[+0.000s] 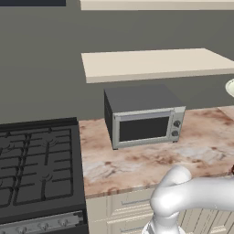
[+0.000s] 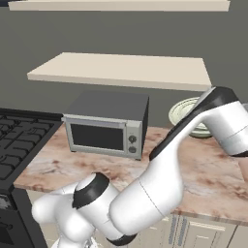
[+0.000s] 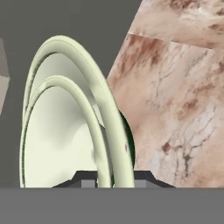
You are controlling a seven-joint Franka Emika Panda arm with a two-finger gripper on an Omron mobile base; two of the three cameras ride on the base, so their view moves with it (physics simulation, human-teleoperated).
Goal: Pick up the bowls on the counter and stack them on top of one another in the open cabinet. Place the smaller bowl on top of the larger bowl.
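Tool (image 3: 114, 183) clamped on larger bowl (image 3: 103, 94) rim | smaller bowl (image 3: 57, 140) nested inside

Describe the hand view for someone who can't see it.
The gripper pinches the rim of a pale greenish bowl, with a smaller bowl nested inside it. Both look tipped on edge in this tilted view, with a grey wall behind and the marbled counter alongside.
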